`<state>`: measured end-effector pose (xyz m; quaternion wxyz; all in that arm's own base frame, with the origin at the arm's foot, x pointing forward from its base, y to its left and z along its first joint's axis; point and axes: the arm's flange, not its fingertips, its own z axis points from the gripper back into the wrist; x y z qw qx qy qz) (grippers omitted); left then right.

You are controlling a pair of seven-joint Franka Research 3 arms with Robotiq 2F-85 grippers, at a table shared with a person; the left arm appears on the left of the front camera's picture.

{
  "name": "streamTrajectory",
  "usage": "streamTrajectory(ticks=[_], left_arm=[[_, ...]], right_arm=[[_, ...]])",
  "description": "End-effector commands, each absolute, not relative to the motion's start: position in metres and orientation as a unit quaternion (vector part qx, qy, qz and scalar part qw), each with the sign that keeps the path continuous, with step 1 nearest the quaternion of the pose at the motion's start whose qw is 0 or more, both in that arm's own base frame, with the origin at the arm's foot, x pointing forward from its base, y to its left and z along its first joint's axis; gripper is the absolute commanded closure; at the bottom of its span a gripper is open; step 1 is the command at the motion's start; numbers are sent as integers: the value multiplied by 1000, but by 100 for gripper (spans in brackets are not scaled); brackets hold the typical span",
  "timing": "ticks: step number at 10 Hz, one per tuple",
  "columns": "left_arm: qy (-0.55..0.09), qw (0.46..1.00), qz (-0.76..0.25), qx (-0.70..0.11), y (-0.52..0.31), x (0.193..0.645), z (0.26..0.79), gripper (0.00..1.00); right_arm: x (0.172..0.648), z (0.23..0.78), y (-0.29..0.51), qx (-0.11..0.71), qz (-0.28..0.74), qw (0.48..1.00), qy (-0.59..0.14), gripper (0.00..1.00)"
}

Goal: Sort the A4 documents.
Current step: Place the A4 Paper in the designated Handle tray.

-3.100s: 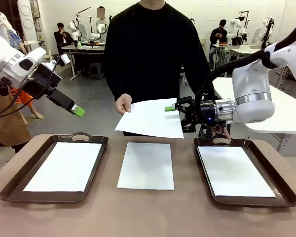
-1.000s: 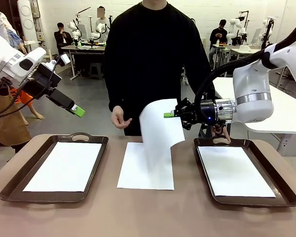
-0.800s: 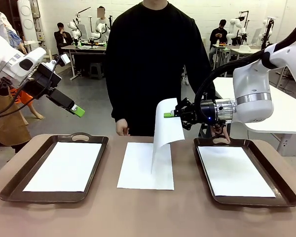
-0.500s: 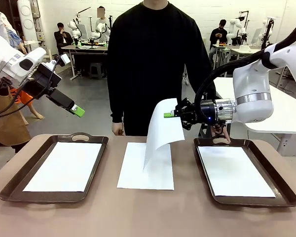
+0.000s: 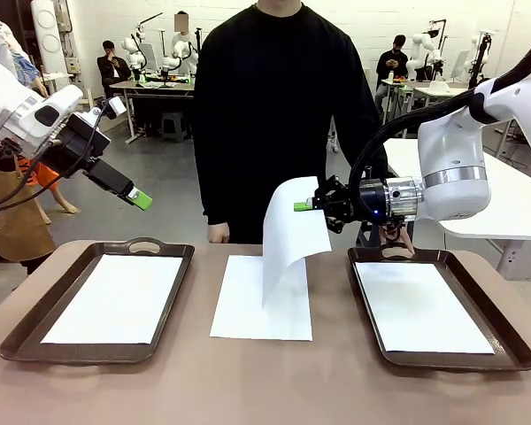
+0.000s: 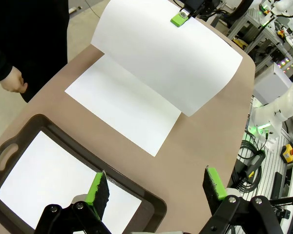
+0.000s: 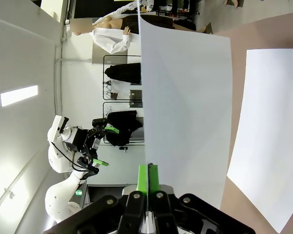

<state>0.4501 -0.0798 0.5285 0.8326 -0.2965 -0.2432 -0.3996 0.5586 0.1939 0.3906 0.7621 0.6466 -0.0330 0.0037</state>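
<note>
Your right gripper [image 5: 303, 206] pinches the hanging sheet [image 5: 294, 237] by its upper edge, curled above the flat sheet [image 5: 243, 305] on the bench [image 5: 265, 385]. Your left gripper [image 5: 142, 200]: spread, empty, above the left tray [image 5: 19, 335].

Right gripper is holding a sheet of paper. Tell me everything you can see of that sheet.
The held sheet is thin, plain white, blank-looking paper. The right gripper is shut on its upper edge, which is pinched between the green pads. It hangs in the air, bowed into a soft curve, over the flat sheet on the table. Whether its lower edge touches that sheet is unclear. The person's hand is apart from it.
</note>
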Motion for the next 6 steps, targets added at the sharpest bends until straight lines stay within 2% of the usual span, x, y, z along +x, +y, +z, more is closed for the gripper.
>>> streamTrajectory(ticks=[1, 4, 6], left_arm=[[-243, 831, -401, -299, -80, 449, 529, 0], [-243, 831, -401, -299, -80, 449, 529, 0], [-243, 831, -401, -299, -80, 449, 529, 0]], right_arm=[[544, 401, 165, 626, 33, 778, -45, 99], [538, 413, 98, 582, 63, 807, -76, 99], [541, 403, 69, 564, 73, 821, -51, 99]])
